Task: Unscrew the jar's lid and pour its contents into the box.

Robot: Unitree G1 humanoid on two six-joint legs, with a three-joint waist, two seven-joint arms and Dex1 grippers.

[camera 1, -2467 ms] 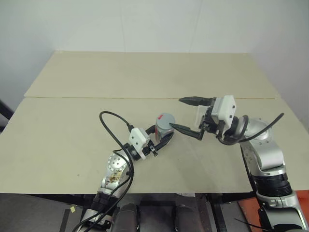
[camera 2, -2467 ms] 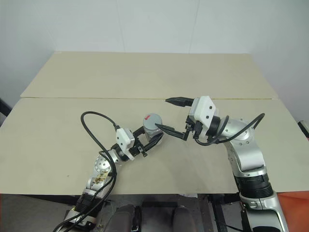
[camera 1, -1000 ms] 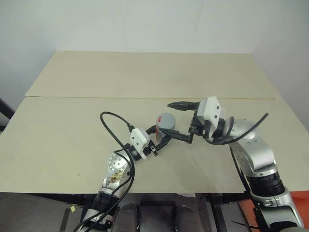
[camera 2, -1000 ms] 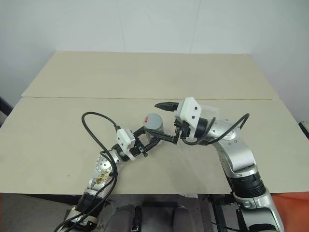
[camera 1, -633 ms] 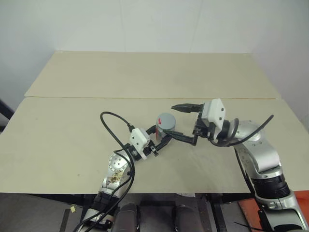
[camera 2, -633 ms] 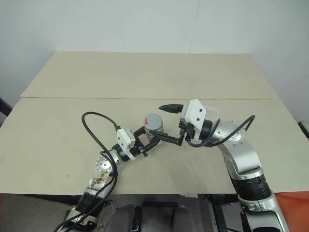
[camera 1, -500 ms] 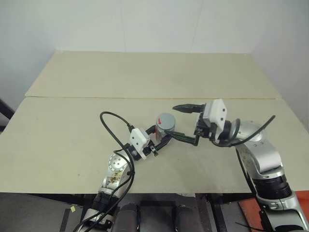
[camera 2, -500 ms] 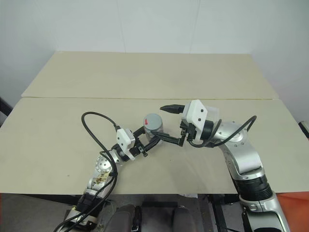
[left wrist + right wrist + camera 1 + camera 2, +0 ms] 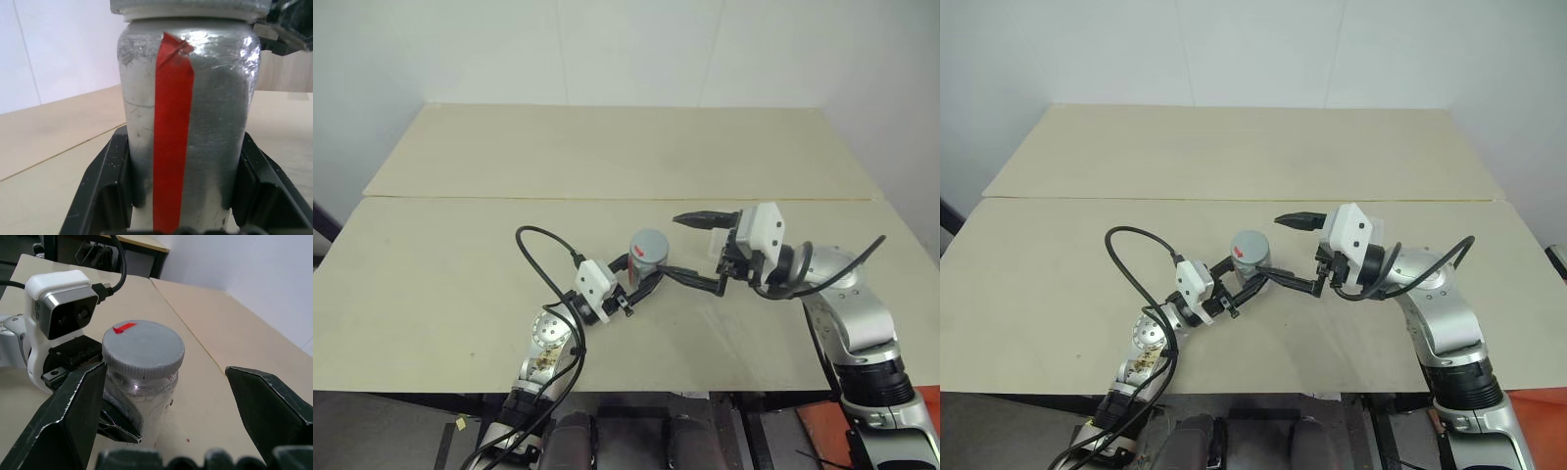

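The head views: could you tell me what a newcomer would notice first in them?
The jar, upright near the middle of the table with its lid on, gripped low by the left gripper. Beside it, the right gripper points at the lid with its fingers wide apart, touching nothing.

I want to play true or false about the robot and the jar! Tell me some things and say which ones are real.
1. The left gripper is shut on the jar. True.
2. The lid is off and lying on the table. False: it sits on top of the jar.
3. The right gripper is open. True.
4. The right gripper squeezes the lid. False: its fingers stand wide apart, clear of the lid.
5. The jar has a red stripe. True.
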